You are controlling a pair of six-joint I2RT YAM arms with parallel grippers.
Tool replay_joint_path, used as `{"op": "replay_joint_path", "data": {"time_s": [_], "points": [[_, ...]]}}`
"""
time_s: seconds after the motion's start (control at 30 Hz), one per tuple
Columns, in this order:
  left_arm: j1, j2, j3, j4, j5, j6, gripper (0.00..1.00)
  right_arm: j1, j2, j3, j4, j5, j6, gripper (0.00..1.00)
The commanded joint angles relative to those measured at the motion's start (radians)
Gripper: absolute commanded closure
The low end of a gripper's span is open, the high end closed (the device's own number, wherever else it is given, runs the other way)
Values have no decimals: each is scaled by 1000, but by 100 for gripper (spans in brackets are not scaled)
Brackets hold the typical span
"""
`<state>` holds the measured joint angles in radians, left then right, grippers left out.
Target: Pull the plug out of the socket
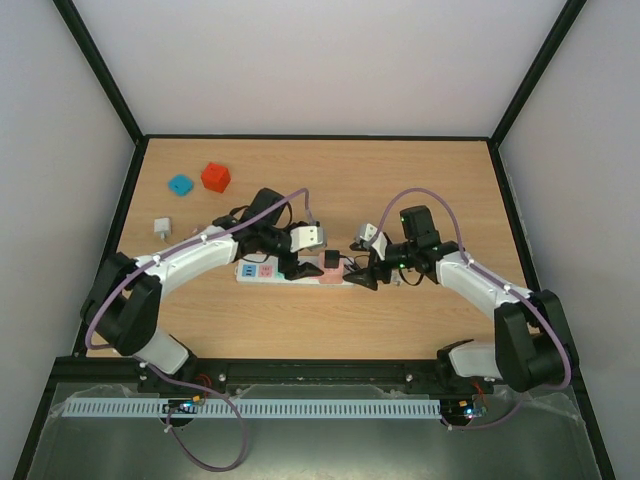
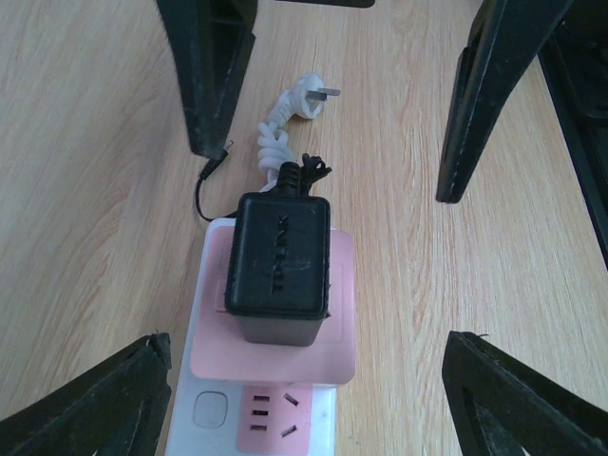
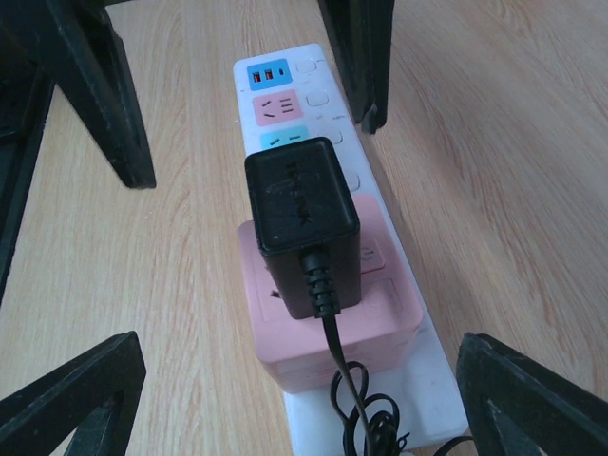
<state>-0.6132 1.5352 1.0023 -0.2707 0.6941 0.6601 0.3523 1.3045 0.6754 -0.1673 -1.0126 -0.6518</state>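
The overhead view looks down from the near edge; wrist views (close, facing each other) share the plug (image 2: pixel 277 266) and socket (image 2: pixel 211 410).

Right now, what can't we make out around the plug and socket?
- Plug prongs: hidden inside the pink block, both wrist views.
- Black cord coil: cut off by right wrist's bottom edge.
- Socket length: cut off by left wrist's bottom edge.
- Top external: plug too small to judge seating.
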Motion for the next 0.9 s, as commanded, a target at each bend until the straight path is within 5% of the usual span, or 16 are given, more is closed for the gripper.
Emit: {"op": "replay_joint_path", "data": {"time_s": [0.0,0.23,0.87], "points": [[-26,37,24,29,9,0,21,-3,31,-18,92,-18,-27,12],[-48,68,39,65,-3,-17,26,19,72,-25,163,-15,-19,12],[-56,26,-33,101,-25,-10,70,108,147,-55,298,46,12,16]]}}
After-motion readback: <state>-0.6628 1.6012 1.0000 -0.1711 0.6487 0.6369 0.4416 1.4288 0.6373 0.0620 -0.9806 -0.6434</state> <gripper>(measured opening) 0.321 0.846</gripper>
